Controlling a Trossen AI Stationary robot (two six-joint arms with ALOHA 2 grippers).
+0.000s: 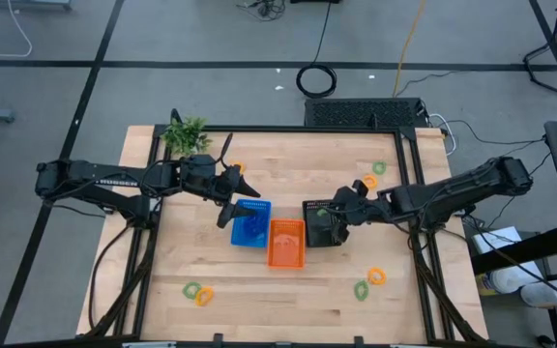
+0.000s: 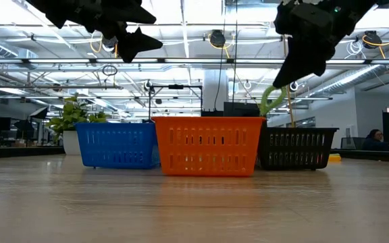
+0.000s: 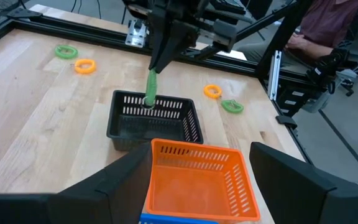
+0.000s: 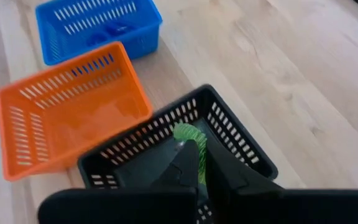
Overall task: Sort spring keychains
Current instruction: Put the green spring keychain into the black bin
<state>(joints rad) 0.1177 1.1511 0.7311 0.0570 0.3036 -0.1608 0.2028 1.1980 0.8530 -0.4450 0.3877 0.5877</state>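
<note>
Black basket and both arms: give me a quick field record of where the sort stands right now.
right gripper: above black basket, jaws shut on green keychain
green keychain: hangs in a bent loop, lower end still above the black basket
left gripper: above blue basket, open, empty
orange basket: looks empty
blue basket: something blue inside
loose on table: green and orange keychains, front left pair, front right pair, back right pair

The right hand (image 3: 156, 62) is hanging over the black basket (image 3: 154, 121), pinching a green keychain (image 3: 150, 90) that is dangling above it. An orange basket (image 3: 197, 180) is sitting just beside it. Green and orange keychains (image 3: 222, 99) are lying in pairs near two worktop (image 3: 36, 124) edges.
</note>
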